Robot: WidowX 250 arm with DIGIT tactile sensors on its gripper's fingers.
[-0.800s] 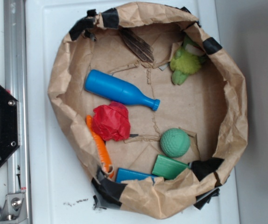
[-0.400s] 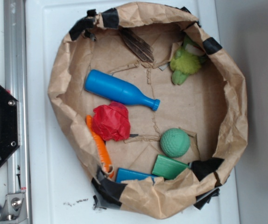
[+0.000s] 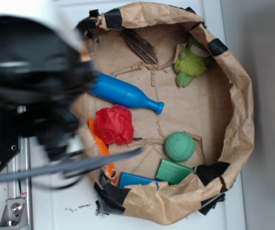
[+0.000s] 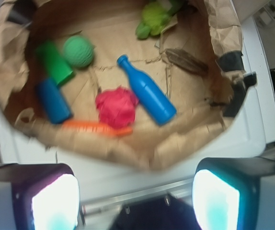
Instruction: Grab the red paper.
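Writing is seen nowhere. Red paper [image 3: 114, 125] [image 4: 116, 107] is lodged mid-bag between blue bottle [image 3: 124, 92] [image 4: 147, 91] and orange strip [image 3: 102, 149] [image 4: 97, 127]. Spread gripper [image 4: 135, 191] fingers [image 4: 53, 199] are shown in the wrist view, at lower frame, empty.

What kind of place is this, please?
Probably a robot test bench, not a home. A brown paper bag, rolled open and patched with black tape, sits on a white table and holds toys such as a blue bottle and a green ball. A metal rail runs along the table's edge.
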